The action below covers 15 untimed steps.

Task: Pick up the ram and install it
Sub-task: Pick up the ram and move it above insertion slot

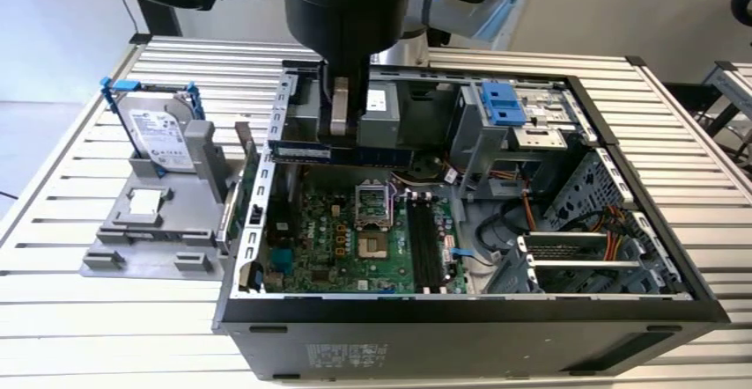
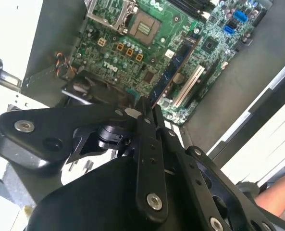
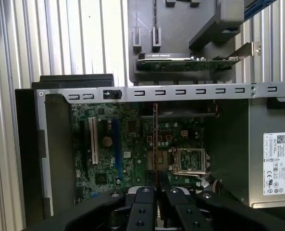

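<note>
Exterior view: an open computer case [image 1: 658, 305] lies on its side on a slatted metal surface [image 1: 106, 319], and the black arm comes down from above over the far part of the case.
Pincer: the pincer [image 1: 340, 134] is pinching the ram; in both wrist views [image 3: 155, 188] [image 2: 148, 107] its black fingers [image 3: 144, 197] are pressed on the two flat faces of the board.
Ram: the ram [image 1: 308, 152] is held level in the air over the far part of the case, its long side running from the exterior view's left to the exterior view's right. It sits in no slot. In the first wrist view it is a thin line, edge-on [image 3: 155, 139]; in the second wrist view it is a dark blue stick [image 2: 173, 67] going out from the fingertips.
Motherboard: the green motherboard [image 1: 341, 248] lies on the bottom of the case.
Slots: the long black slots [image 1: 429, 244] are at the exterior view's right of the processor socket [image 1: 373, 204], nearer than the ram and apart from it.
Hard drive: the silver hard drive [image 1: 158, 129] in a blue bracket stands upright on a grey holder [image 1: 129, 248], outside the case at the exterior view's left.
Chip: a small square silver chip [image 1: 147, 202] lies flat on the same holder, nearer than the drive.
</note>
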Each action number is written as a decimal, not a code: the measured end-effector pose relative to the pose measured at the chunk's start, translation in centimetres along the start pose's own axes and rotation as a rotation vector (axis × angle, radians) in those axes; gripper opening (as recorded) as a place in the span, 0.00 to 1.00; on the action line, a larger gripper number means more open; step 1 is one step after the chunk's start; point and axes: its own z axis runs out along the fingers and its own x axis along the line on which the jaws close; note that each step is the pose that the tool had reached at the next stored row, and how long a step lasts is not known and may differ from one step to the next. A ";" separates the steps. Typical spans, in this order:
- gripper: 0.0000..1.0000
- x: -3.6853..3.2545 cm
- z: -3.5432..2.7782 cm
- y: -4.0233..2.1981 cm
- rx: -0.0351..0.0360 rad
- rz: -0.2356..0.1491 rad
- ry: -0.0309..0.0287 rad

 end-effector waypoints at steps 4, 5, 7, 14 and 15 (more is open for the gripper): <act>0.00 -0.07 0.01 -0.96 0.0000 0.000 -0.0001; 0.00 -0.09 0.00 -1.20 0.0000 0.000 0.0000; 0.00 -0.12 0.01 -1.64 0.0000 0.000 0.0000; 0.00 -0.34 0.01 -4.86 -0.0001 0.000 -0.0001; 0.00 -0.36 0.01 -5.10 0.0000 0.000 0.0000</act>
